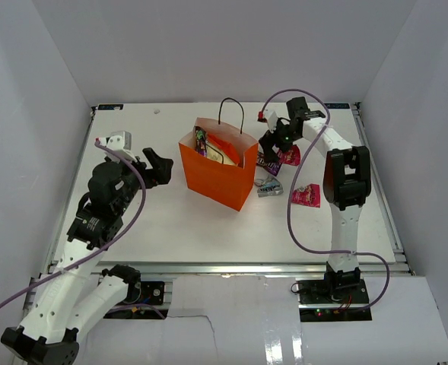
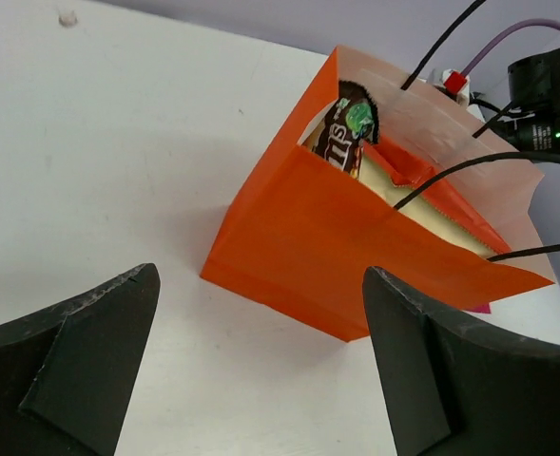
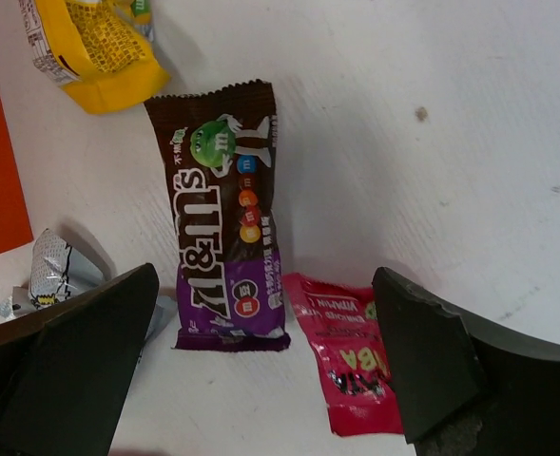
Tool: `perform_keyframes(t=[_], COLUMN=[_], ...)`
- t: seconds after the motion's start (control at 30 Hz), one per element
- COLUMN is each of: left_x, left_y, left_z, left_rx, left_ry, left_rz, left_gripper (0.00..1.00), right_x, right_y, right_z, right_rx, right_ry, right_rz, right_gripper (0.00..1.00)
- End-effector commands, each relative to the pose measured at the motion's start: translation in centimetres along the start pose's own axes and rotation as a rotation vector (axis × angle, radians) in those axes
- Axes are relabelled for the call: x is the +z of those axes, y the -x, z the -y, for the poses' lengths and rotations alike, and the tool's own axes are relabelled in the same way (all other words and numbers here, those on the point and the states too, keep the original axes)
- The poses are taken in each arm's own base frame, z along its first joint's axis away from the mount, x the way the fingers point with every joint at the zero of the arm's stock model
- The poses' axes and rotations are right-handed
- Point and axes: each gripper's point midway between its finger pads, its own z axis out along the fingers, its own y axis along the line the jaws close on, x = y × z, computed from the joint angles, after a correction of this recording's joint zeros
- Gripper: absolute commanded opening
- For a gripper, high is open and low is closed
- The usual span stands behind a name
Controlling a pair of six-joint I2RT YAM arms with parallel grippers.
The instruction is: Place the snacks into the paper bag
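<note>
I am working on a white table (image 1: 170,220) boxed in by plain pale walls (image 1: 49,68) on the left, back and right, with a metal rail (image 1: 231,268) along the near edge just in front of my two bases. The tabletop is matte, and a small round mark (image 1: 157,111) sits near the back edge. The orange paper bag (image 1: 218,173) stands upright around the middle of the table, mouth open, with its black cord handles (image 1: 232,106) arching above it. Inside it I can see a cream chip bag (image 2: 405,186) and a brown M&M's packet (image 2: 344,139) tucked on end against the bag's wall. My left gripper (image 2: 260,366) hangs to the left of the bag, clear of it, its fingers spread wide with nothing between them. My right gripper (image 3: 265,380) is on the bag's right side, low over loose snacks, its fingers also wide apart and empty. Beneath it lies a dark brown-and-purple M&M's packet (image 3: 227,223) flat on the table, with a magenta packet (image 3: 351,359) just beside it, a crumpled silver packet (image 3: 56,271) on its other side and a yellow packet (image 3: 94,43) further off near the bag. A second magenta packet (image 1: 306,195) lies apart, towards my right arm.
</note>
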Motion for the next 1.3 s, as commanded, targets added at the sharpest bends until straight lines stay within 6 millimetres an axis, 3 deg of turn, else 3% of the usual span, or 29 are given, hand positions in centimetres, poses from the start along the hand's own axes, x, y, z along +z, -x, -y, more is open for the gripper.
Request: perform_keyframes(t=[0.0,0.27,0.43,0.5,0.6,0.83,0.97,1.13,1.23,1.27], left_x=[-0.9,-0.5,0.0,0.2,0.3,0.3,0.4,0.4,0.5,0.6], left_y=[-1.6,-4.6,-5.0,-5.1,-5.2,-4.9,-5.4,-5.0,-4.9,-4.9], left_z=[-0.7,-0.7,-0.6,-0.7,-0.7,0.2,0.8,1.8,2.5,2.7], left_rx=[-0.146,-0.252,-0.255,-0.253,-0.252,-0.238,-0.234,-0.252,-0.252,-0.249], left_ry=[0.047,0.045,0.05,0.052,0.048,-0.013,-0.063,-0.136,-0.187,-0.199], left_rz=[-0.026,-0.106,-0.127,-0.131,-0.131,-0.109,-0.108,-0.065,-0.037,-0.038], left_gripper=[0.98,0.98,0.98,0.98,0.98,0.98,0.98,0.98,0.98,0.98], right_x=[0.5,3.2,3.5,3.1,1.7,-5.8,-13.2,-21.6,-25.1,-25.5], right_y=[1.0,-0.7,-1.7,-1.8,-1.3,3.0,7.1,12.9,16.8,18.1], right_z=[-1.5,-1.3,-1.9,-2.1,-2.4,-2.2,-3.5,-8.0,-11.2,-12.9], right_rx=[-0.05,-0.025,-0.012,-0.015,-0.011,0.019,-0.029,-0.167,-0.232,-0.256], right_ry=[0.076,0.099,0.111,0.107,0.108,0.082,0.058,0.032,0.035,0.056], right_rz=[0.018,-0.015,-0.033,-0.035,-0.009,0.179,0.348,0.531,0.629,0.651], right_gripper=[1.0,0.85,0.59,0.45,0.34,0.25,0.24,0.23,0.21,0.2])
